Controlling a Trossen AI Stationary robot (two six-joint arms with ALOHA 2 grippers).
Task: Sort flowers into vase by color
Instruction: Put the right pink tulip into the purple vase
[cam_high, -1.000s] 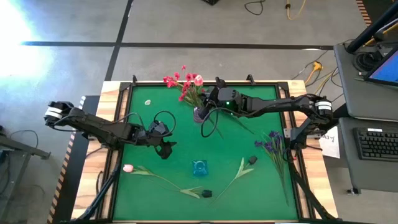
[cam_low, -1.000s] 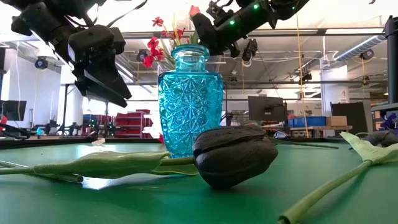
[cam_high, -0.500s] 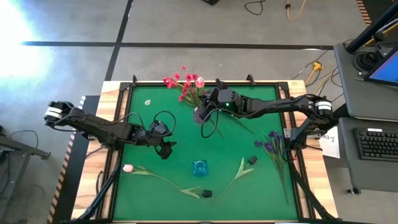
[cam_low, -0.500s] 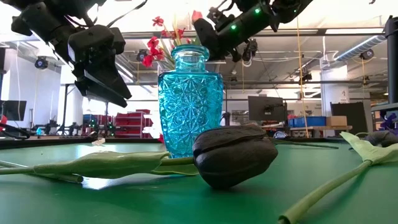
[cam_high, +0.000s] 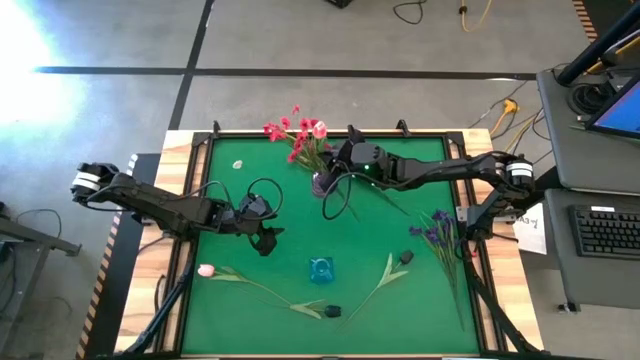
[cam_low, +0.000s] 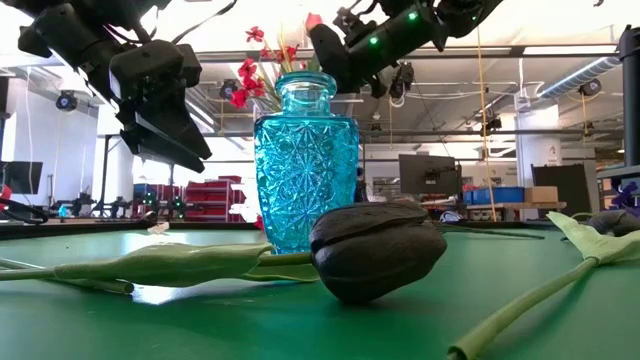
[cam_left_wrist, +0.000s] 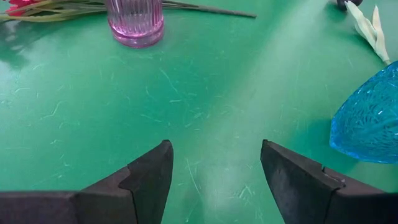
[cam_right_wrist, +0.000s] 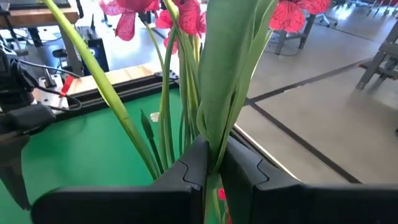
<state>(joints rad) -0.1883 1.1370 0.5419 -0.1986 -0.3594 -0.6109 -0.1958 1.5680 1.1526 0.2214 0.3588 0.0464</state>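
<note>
High view: left tool (cam_high: 265, 241) hovers spread and empty over the desk (cam_high: 420, 300). At the back, right tool (cam_high: 343, 158) pinches a pink tulip's stem (cam_right_wrist: 219, 93) above the pink vase (cam_high: 321, 183). Risk: stem slips sideways, tipping the vase.

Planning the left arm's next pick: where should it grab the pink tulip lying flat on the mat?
Probably mid-stem on the pink tulip, from straight above, the left gripper straddling it crosswise: the stem is thin and lies flat on the mat.
</note>
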